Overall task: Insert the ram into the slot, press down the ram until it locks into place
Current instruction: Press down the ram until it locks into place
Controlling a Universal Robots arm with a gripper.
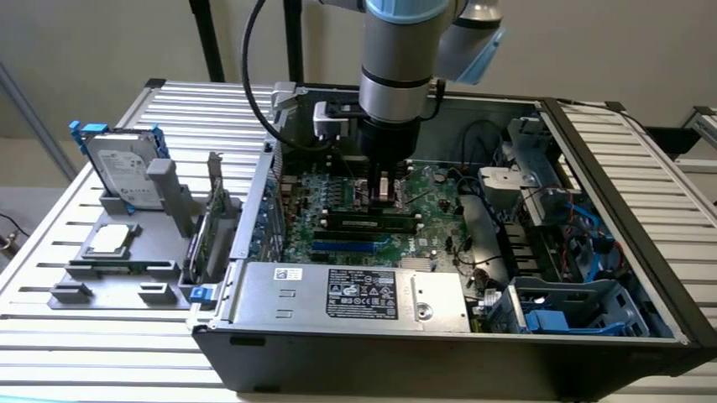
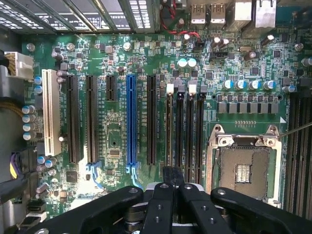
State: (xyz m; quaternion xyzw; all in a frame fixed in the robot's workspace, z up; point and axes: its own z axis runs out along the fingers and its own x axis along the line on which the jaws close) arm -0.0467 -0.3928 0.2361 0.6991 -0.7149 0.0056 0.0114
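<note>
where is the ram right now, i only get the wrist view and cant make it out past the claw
Observer: In the exterior view the ram stands on edge across the motherboard, directly under the claw.
Operator: is the claw on it
Observer: The claw's tip is right at the stick's top edge. I cannot tell whether they touch.
Operator: anything outside the case near the arm
Observer: A hard drive stands in a grey fixture on the slatted table, on the exterior view's left, apart from the case.
</note>
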